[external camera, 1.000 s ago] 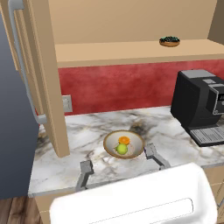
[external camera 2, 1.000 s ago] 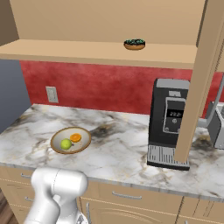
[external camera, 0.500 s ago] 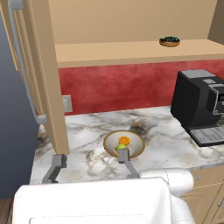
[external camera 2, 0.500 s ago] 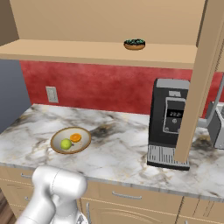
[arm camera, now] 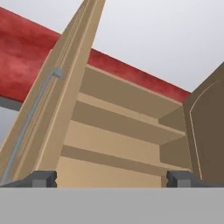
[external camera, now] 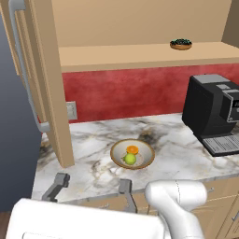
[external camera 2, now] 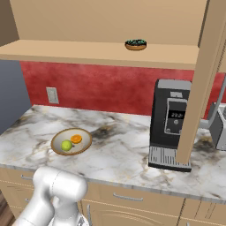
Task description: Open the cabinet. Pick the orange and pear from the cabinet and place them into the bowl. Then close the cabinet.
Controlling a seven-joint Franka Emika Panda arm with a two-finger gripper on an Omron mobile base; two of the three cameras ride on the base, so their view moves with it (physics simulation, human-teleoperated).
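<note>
The cabinet (external camera: 140,28) stands open, its left door (external camera: 52,88) swung out edge-on with a long silver handle (external camera: 25,79). On the marble counter below, the tan bowl (external camera: 145,156) holds the orange (external camera: 132,149) and the pear (external camera: 130,159); from the right the bowl (external camera 2: 57,137), orange (external camera 2: 76,138) and pear (external camera 2: 66,145) lie the same way. My gripper (external camera: 91,186) hangs open and empty at the counter's front edge, left of the bowl. In the hand view the gripper (arm camera: 111,179) points up into the cabinet (arm camera: 118,144) between both open doors.
A black coffee machine (external camera: 214,116) stands on the counter at the right. A small dark-frosted donut (external camera: 180,44) sits on the cabinet's lower shelf. The right door (external camera 2: 201,84) hangs out in front of the coffee machine (external camera 2: 174,119). Drawers (external camera 2: 132,198) run below the counter.
The open gripper has swung left along the counter's front edge and a little lower, away from the bowl. Bowl, fruit and doors have not moved.
</note>
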